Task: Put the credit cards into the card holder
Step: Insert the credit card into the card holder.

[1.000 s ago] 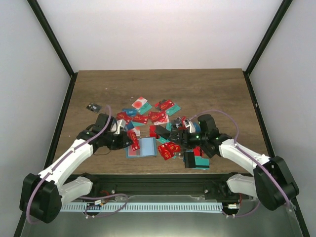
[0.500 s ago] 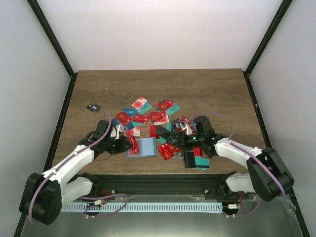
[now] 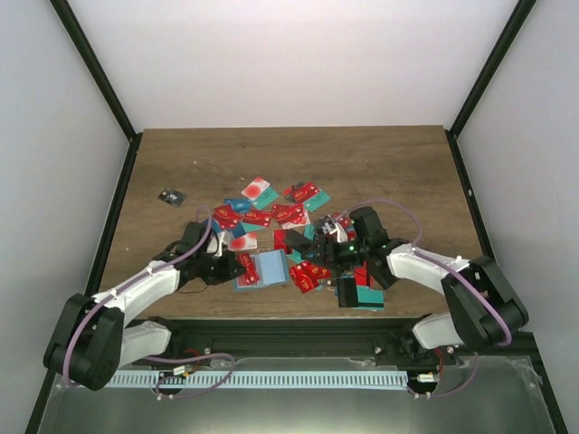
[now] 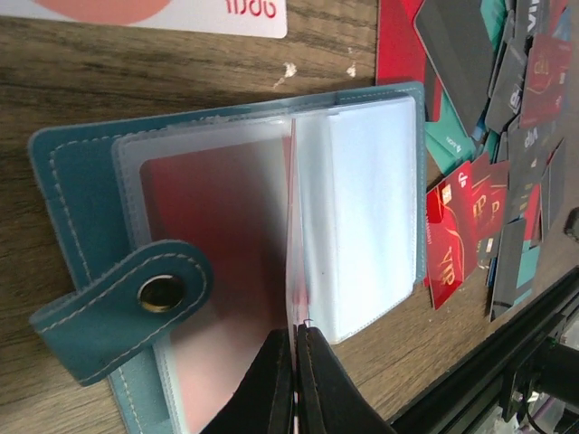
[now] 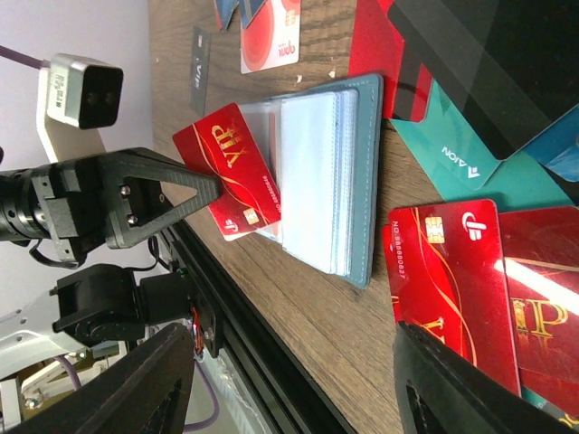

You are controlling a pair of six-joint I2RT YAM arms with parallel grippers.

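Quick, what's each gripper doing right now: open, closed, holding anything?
Left gripper: closed on a red credit card at the open card holder.
Right gripper: open, holding nothing.

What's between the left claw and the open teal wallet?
A red VIP card, pinched by the left gripper over the teal card holder; the right wrist view shows it.

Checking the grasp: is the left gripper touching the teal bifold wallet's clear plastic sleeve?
Not touching. Left wrist view shows the left gripper pinching a red card.
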